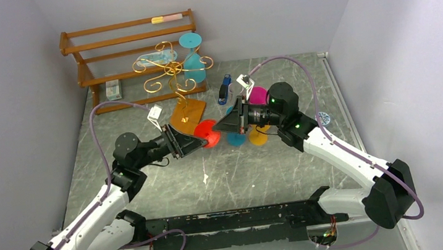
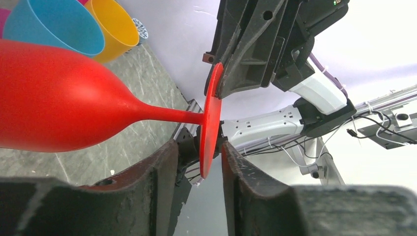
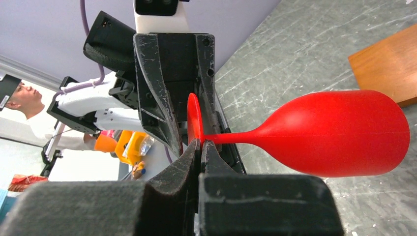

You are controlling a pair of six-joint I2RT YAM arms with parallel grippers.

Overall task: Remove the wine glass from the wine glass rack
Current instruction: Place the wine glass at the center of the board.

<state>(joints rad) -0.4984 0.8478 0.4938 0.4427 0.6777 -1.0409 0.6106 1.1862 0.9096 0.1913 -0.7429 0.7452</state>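
Note:
A red wine glass (image 1: 209, 132) hangs upside down above the table between my two grippers, bowl (image 2: 59, 98) down. My right gripper (image 3: 201, 143) is shut on the rim of its round foot (image 3: 193, 118). My left gripper (image 2: 199, 145) straddles the opposite edge of that foot, with a small gap still showing on each side of the disc. The wine glass rack (image 1: 171, 68), gold wire on an orange-brown base (image 1: 188, 116), stands behind the glass. A teal glass (image 1: 192, 56) hangs on it.
A brown slatted shelf rack (image 1: 129, 38) stands against the back wall. Magenta (image 1: 258, 94), teal (image 1: 236, 138) and orange (image 1: 259, 136) glasses sit under the right arm. A blue object (image 1: 224, 90) and a small box (image 1: 113, 88) lie nearby.

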